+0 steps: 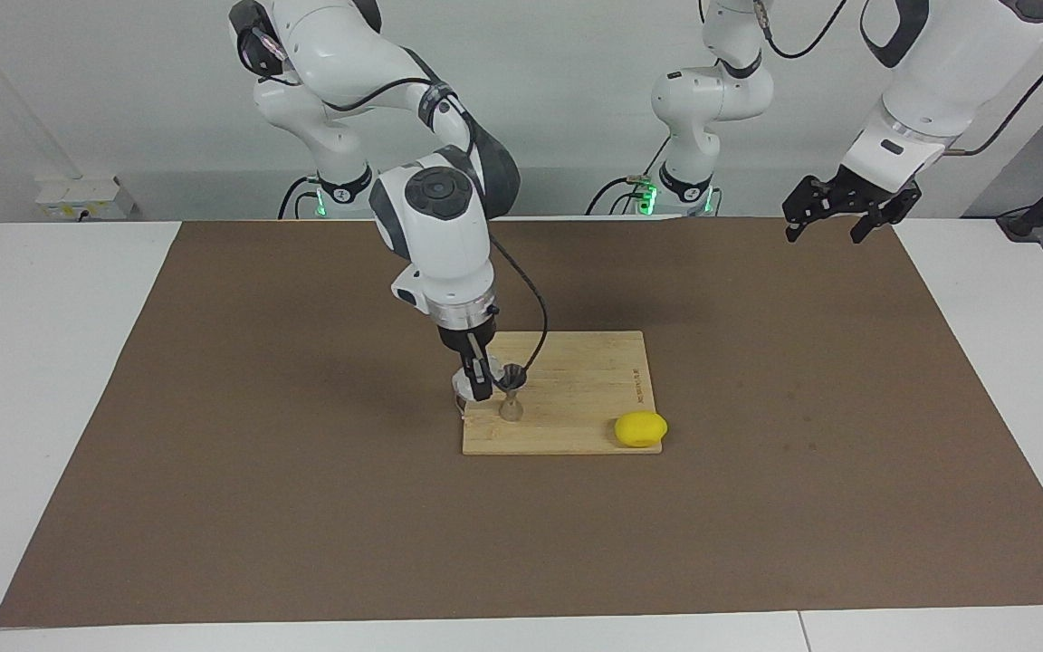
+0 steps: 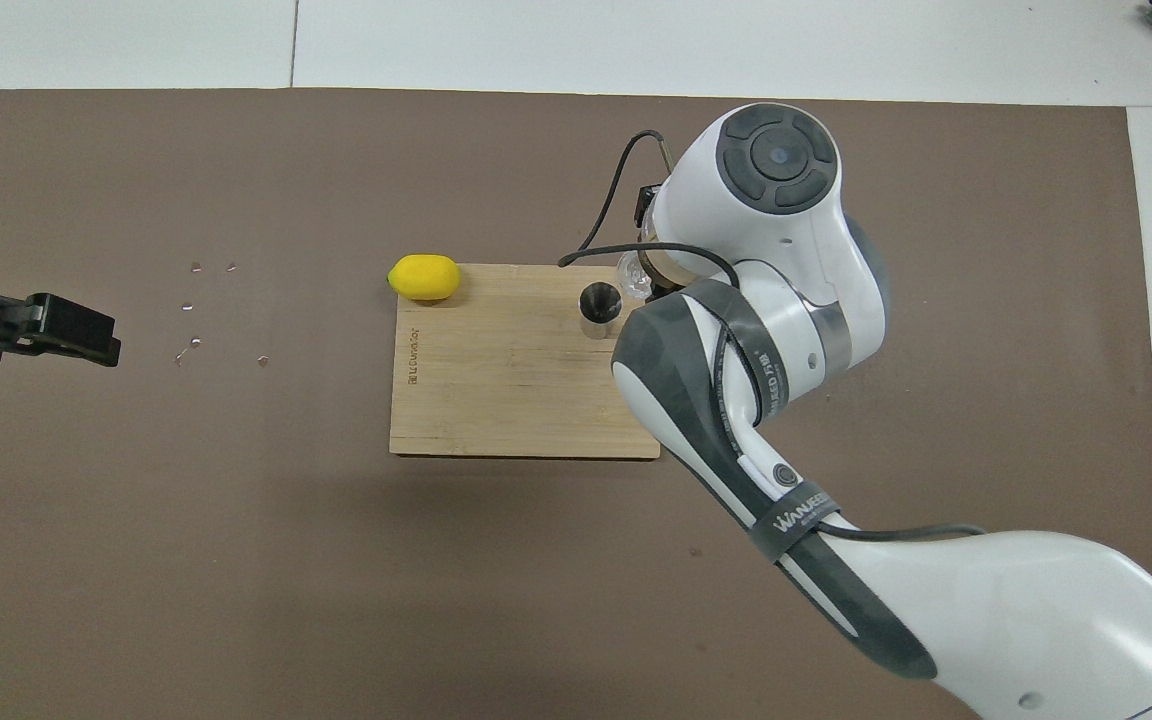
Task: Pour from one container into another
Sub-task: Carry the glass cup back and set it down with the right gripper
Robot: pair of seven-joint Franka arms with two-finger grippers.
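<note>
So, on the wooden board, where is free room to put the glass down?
The board is bare from the jigger to its edge nearer the robots, and between jigger and lemon. It is crowded where the right gripper holds the glass beside the jigger. The left gripper waits.

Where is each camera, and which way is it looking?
Facing view: high across the table, looking at the robots; both arms show, bases at the top.
Overhead view: high above the robots' end, looking steeply down; the right arm comes from the bottom, the left pincer peeks in.
Both show the right pincer at the glass tumbler, the jigger, the wooden board and the lemon.
</note>
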